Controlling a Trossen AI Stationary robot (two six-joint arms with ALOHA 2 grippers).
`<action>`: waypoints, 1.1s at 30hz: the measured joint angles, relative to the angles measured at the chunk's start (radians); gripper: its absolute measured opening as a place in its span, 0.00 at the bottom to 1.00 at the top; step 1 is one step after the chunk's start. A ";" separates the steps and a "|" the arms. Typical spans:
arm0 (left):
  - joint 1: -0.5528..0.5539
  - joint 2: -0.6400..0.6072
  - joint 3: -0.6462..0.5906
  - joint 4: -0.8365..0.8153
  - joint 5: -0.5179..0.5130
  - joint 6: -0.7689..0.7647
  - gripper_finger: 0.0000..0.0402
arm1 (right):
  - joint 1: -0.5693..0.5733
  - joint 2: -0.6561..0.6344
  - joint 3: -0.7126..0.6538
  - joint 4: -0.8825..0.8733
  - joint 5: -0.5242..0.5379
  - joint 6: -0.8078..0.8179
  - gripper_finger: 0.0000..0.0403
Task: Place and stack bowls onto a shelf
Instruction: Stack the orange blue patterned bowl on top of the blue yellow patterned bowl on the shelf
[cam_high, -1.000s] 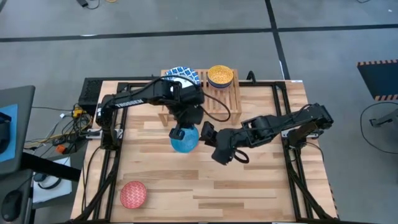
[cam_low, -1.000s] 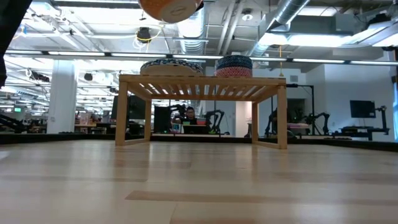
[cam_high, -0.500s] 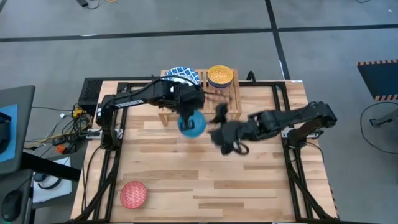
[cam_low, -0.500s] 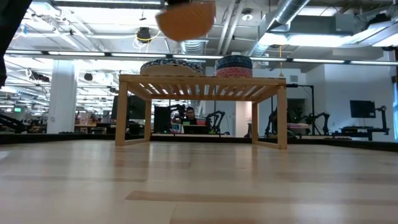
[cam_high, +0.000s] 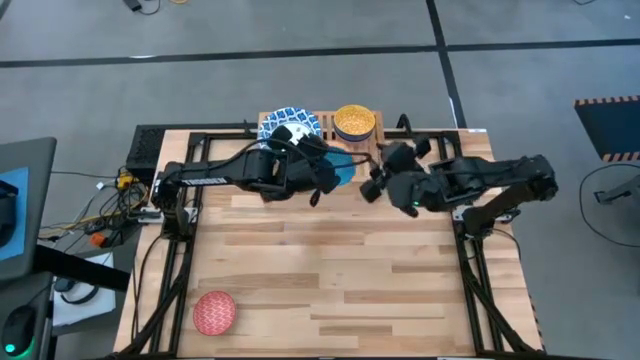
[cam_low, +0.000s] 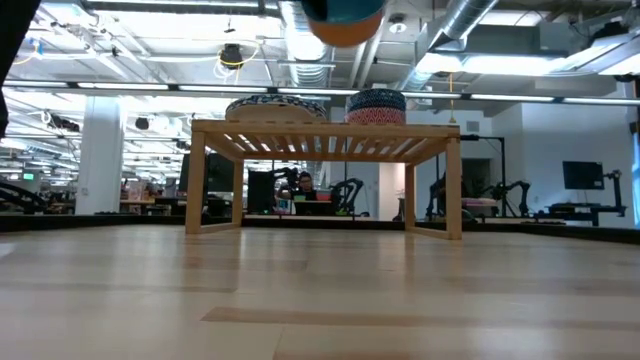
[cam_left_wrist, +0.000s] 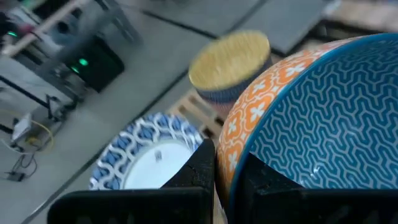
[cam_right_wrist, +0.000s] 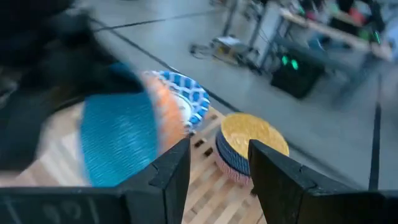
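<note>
My left gripper (cam_high: 325, 175) is shut on a light blue bowl (cam_high: 342, 172), orange outside, and holds it in the air above the shelf (cam_high: 368, 148). In the low view the bowl (cam_low: 345, 18) shows high over the shelf (cam_low: 325, 135). A white bowl with a blue rim (cam_high: 290, 122) and a pink-red bowl with a yellow bowl (cam_high: 354, 122) stacked in it rest on their bases on the slats. A red bowl (cam_high: 213, 312) sits on the table near the near left corner. My right gripper (cam_high: 378, 178) is open, just right of the held bowl and touching nothing. My left gripper pinches the light blue bowl's rim (cam_left_wrist: 231, 163). One finger (cam_left_wrist: 202, 168) is on the orange outer wall and the other finger (cam_left_wrist: 258, 186) is inside on the blue patterned wall. The bowl is lifted clear and tilted, above the shelf.
The shelf stands at the table's far edge, with the white bowl at its left end and the yellow bowl (cam_right_wrist: 252, 143) toward its right. The two arms are close together over the shelf. Bare plank tabletop (cam_high: 330, 270) lies between the shelf and the near edge.
My left gripper has carried the light blue bowl up and toward the far edge, from over the table's middle to above the shelf, tipping it. My right gripper has swung toward the far edge and turned toward the shelf's right end.
</note>
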 joint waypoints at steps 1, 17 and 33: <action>0.000 0.000 0.000 0.024 -0.020 0.000 0.01 | 0.009 -0.003 0.000 0.019 -0.001 -0.061 0.46; 0.111 -0.032 0.002 0.181 0.288 0.048 0.01 | 0.065 0.046 -0.001 -0.008 -0.114 -0.761 0.46; 0.218 -0.019 0.002 0.061 0.662 0.067 0.01 | -0.072 0.074 0.001 -0.070 -0.541 -1.252 0.46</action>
